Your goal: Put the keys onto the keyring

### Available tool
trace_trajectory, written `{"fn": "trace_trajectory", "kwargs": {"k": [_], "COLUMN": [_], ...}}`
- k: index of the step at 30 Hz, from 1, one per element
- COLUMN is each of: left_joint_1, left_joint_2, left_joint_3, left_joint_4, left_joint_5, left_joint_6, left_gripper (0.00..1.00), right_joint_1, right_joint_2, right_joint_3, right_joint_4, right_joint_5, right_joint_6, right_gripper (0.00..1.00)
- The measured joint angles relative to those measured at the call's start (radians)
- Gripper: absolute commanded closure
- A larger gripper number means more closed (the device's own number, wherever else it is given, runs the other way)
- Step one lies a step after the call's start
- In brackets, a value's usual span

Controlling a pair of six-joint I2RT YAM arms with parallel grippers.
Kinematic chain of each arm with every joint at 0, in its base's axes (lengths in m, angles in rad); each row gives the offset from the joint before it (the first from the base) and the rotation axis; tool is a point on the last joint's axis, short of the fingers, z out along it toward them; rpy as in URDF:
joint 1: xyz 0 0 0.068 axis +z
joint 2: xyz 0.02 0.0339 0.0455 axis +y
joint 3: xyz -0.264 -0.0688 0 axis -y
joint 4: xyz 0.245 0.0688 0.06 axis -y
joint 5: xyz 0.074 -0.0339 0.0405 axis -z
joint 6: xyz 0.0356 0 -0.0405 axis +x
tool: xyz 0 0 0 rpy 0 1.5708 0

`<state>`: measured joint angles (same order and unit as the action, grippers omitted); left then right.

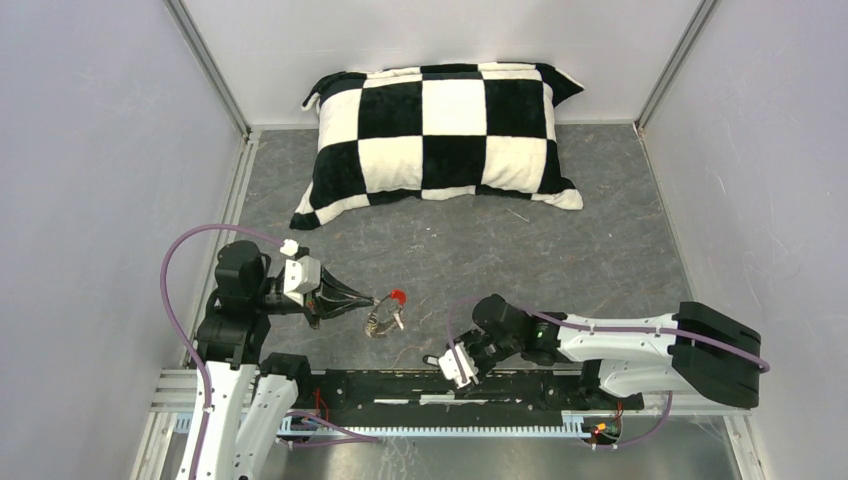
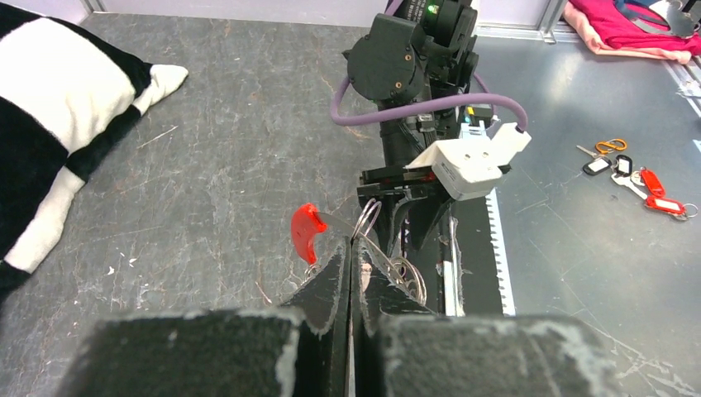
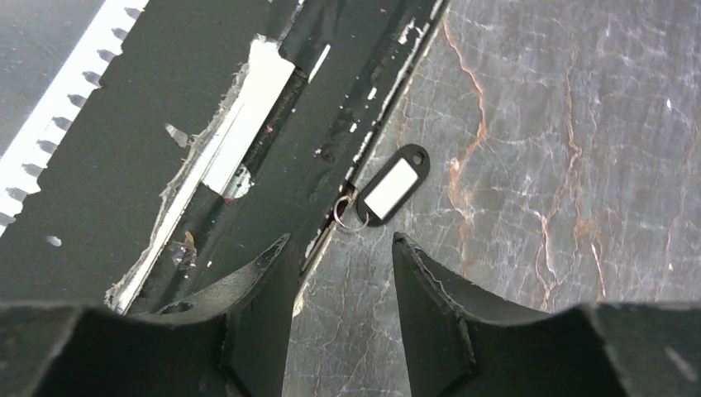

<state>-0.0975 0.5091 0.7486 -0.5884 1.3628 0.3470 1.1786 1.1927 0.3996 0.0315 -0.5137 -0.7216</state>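
My left gripper point(image 1: 372, 300) is shut on the keyring point(image 1: 384, 320), a bunch of thin silvery wire loops with a bright red piece point(image 1: 398, 296), and holds it well above the grey table. In the left wrist view the fingertips point(image 2: 340, 252) pinch a wire loop point(image 2: 367, 220), with the red piece point(image 2: 307, 231) to their left. My right gripper point(image 1: 438, 362) is open and empty at the near edge, close to the table. Just ahead of it point(image 3: 341, 240) lies a small black plastic tag point(image 3: 393, 185) with a white label and a small ring point(image 3: 350, 214). A key blade shows.
A black-and-white checkered pillow point(image 1: 443, 135) lies at the back. A black rail point(image 3: 165, 157) runs along the near edge beside the tag. The right arm point(image 2: 413, 58) stands close in front of the left gripper. Spare keys and red tags point(image 2: 653, 184) lie off to the side.
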Motion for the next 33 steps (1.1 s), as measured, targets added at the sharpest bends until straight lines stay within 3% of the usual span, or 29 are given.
{"fn": "trace_trajectory", "kwargs": {"k": [5,13,33], "left_joint_1": [0.000,0.000,0.000], "left_joint_2": [0.010,0.013,0.027], "left_joint_3": [0.004,0.006,0.011], "left_joint_4": [-0.005,-0.008,-0.008], "left_joint_5": [0.000,-0.004,-0.027], "left_joint_6": [0.001,0.001,0.001], "left_gripper": [0.98,0.98,0.98], "right_joint_1": [0.045,0.072,0.106], "right_joint_2": [0.042,0.095,0.137], "right_joint_3": [0.014,0.033,0.081], "right_joint_4": [0.008,0.015,-0.032], "right_joint_5": [0.028,0.106,0.171], "right_joint_6": [-0.037,-0.090,-0.147], "right_gripper": [0.52,0.68,0.62]}}
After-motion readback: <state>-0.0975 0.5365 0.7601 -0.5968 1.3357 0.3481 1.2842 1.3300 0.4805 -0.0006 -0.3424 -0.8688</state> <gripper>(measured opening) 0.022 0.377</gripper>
